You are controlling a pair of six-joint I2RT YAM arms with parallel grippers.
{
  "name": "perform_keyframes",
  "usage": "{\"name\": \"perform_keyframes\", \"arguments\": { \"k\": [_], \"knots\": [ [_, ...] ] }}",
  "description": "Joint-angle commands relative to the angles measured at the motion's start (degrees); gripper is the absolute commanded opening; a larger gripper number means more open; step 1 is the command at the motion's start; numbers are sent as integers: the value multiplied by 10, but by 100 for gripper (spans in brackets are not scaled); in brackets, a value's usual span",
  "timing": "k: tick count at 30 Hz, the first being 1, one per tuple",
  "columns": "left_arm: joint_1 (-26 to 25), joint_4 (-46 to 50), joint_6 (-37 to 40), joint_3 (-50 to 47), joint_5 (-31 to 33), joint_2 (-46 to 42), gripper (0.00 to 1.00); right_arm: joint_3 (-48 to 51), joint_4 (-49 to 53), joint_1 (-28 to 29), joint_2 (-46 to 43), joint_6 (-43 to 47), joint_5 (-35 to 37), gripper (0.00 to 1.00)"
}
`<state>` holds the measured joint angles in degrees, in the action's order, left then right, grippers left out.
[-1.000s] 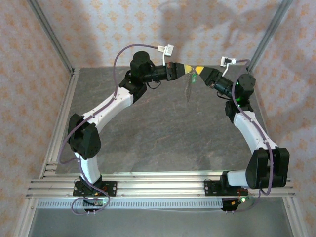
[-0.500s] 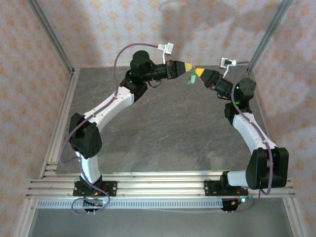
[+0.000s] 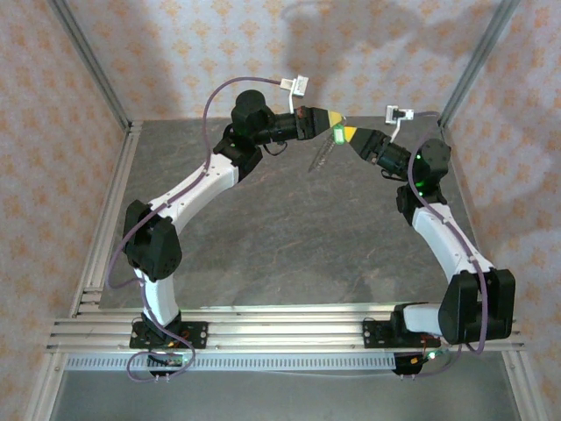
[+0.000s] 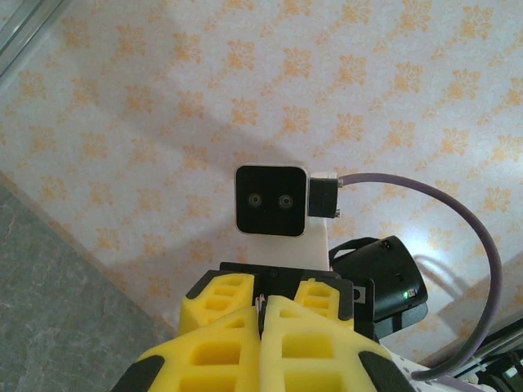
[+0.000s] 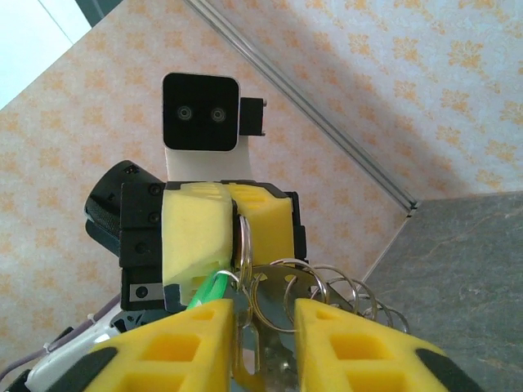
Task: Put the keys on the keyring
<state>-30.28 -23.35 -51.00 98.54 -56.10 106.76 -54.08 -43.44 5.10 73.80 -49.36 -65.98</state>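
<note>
**A:** Which step is this?

**B:** Mid-threading, I'd judge. The arms meet in the air over the grey stone-patterned table (image 3: 263, 228), towards its 1 o'clock. The left gripper (image 5: 242, 238) has its yellow fingers pressed together on one loop of the chain of silvery wire rings (image 5: 347, 296). That chain trails off to 3 o'clock in the right wrist view. From above it hangs towards 7 o'clock.

**A:** And the green tag?

**B:** The small bright green plastic key tag sits at 8 o'clock of the held loop, touching the bunch, just at the tip of the right gripper (image 5: 263, 314). That gripper's fingers stand apart with a flat silvery metal piece (image 5: 274, 304) in the gap. Whether they pinch it I cannot tell.

**A:** Next?

**B:** Probably a fine slide or turn of a key along the ring's coil while the left gripper holds steady. A slip could drop the key.
</note>
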Motion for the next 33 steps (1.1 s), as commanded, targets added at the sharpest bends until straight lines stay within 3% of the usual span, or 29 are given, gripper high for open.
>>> {"name": "perform_keyframes", "arguments": {
  "k": [1,6,20,28,33],
  "knots": [
    [3,-37,-3,16,6,-2,0,7,4,3,-21,25,-4,18],
    [5,-46,-5,5,16,-6,0,12,19,3,-26,33,0,0],
    [7,-64,-11,-9,23,-11,0,0,107,51,-21,99,0,0],
    [7,-69,-14,-12,25,-12,0,-9,209,51,-23,172,22,0],
    [7,-73,-11,-22,33,-19,0,1,207,45,-33,165,48,0]
  ]
}}
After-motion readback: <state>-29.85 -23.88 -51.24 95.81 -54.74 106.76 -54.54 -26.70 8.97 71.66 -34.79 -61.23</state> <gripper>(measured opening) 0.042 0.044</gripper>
